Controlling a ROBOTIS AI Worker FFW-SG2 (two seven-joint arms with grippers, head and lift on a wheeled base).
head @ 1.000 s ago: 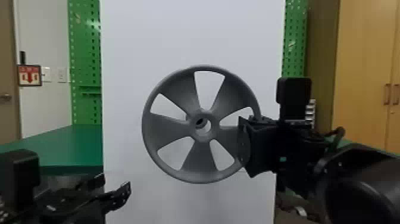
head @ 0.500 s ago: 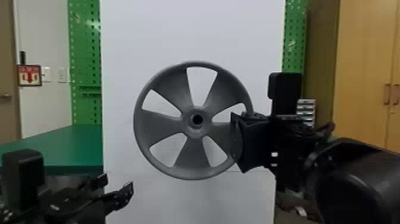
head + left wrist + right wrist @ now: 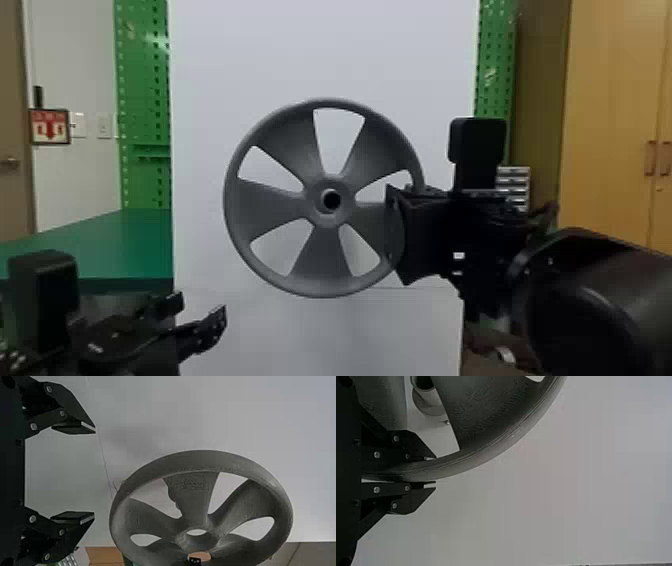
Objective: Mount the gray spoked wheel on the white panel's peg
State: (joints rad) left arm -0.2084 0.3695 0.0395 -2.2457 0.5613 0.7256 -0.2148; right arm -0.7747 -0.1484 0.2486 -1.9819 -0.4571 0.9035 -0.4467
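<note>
In the head view, the right gripper (image 3: 397, 235) holds the gray spoked wheel (image 3: 270, 205) upright before the white panel (image 3: 320, 45), the left gripper (image 3: 200, 311) low to the left. Left wrist view: fingers (image 3: 75, 517) wide apart; right wrist view: fingers (image 3: 413, 500) pinching the rim

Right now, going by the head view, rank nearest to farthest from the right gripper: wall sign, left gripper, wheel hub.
1. Wheel hub: middle of the wheel, just left of the right gripper, which holds the rim.
2. Left gripper: lower left.
3. Wall sign: far left, on the wall behind.
</note>
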